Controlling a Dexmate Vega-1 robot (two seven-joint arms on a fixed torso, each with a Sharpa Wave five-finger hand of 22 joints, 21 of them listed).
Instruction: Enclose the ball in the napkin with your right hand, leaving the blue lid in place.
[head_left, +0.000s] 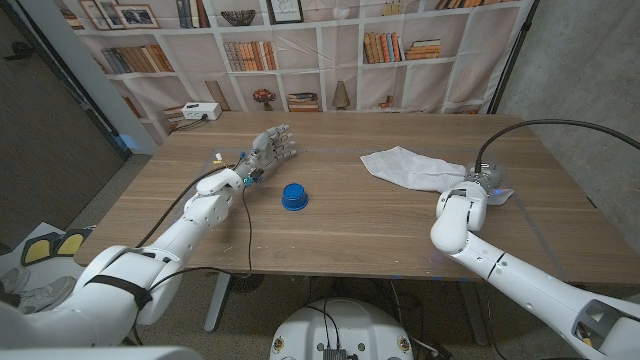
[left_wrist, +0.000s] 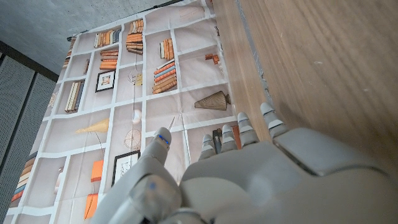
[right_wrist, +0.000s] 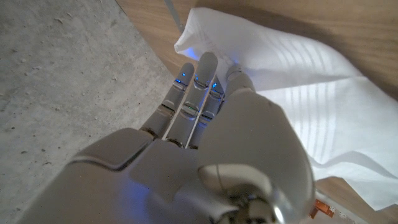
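The napkin lies crumpled and spread across the right half of the desk, stretching from near the middle toward the right hand, which sits at its near right end. No ball can be seen anywhere; my guess is that it sits under the folds of cloth or behind the hand, but the pictures do not settle that. The blue lid stands alone on bare wood left of centre, well apart from the napkin, which suits a task that wants it left untouched.

In the right wrist view the right hand reaches along the white napkin, its fingers bent and closed toward the thumb, their tips touching or just over the cloth's edge. Whether anything is pinched between them I cannot tell, since the back of the hand hides the palm side. The hand seems placed there to draw a corner of the cloth over.

The left hand waits left of centre, beyond the lid and clear of it, fingers apart and holding nothing. The left wrist view shows its fingers extended over the wood, pointing toward the bookshelf backdrop, probably parked out of the way while the right arm works
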